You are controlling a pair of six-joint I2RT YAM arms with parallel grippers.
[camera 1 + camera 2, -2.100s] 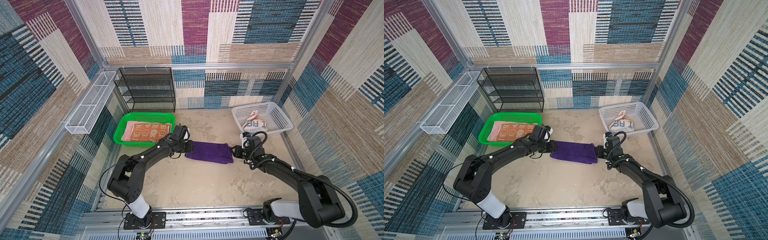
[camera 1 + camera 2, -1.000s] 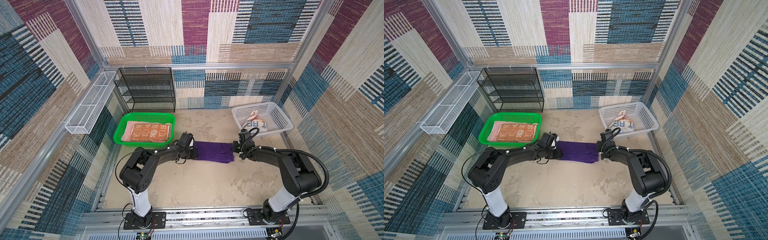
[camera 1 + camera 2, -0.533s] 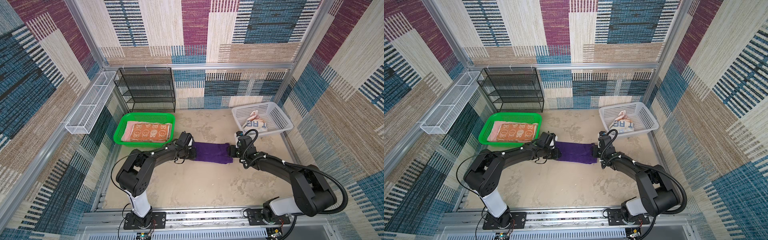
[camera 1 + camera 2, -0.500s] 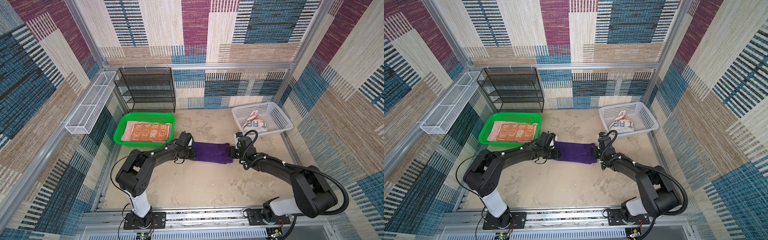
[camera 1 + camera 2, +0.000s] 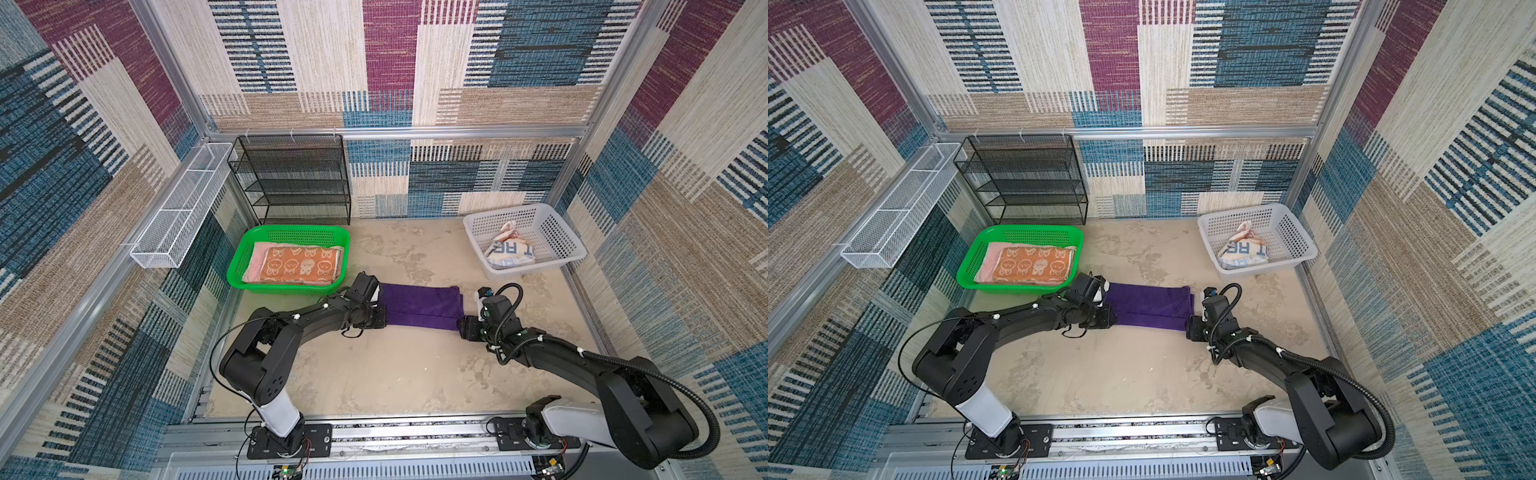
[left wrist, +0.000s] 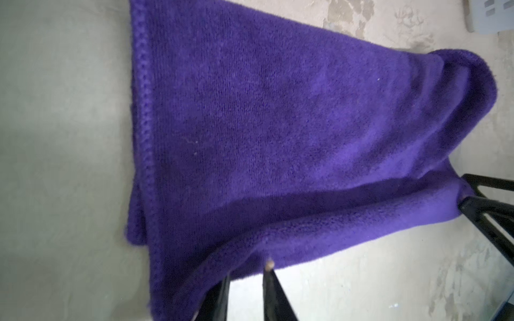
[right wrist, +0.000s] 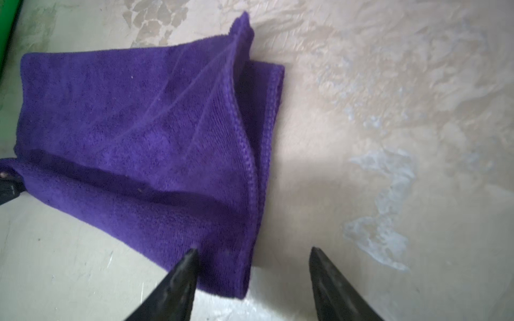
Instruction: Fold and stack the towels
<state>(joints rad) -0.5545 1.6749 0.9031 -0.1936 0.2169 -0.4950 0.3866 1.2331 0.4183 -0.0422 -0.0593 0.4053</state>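
Both top views: shows purple towel (image 5: 419, 305) folded into a long strip at frame centre on the bench (image 5: 395, 374). Holds left pincer at its left end, partly open; rests right pincer (image 5: 463, 328) at its right edge. Shows bare bench across the lower frame, green basket (image 5: 291, 229) with orange towel (image 5: 295, 264) over pink towel (image 5: 254, 259) at upper left, white basket (image 5: 552, 245) with lettered towel (image 5: 509, 249) at upper right.

Left wrist: shows a raised fold of purple towel (image 6: 278, 125) against left pincer (image 6: 247, 273), jaws narrow; shows stitched edge flat on bench.

Right wrist: holds right pincer (image 7: 253, 249) partly open, gripping nothing; touches towel corner with one fingertip (image 7: 192, 254), poises the other above bare bench beside two offset stitched edges.
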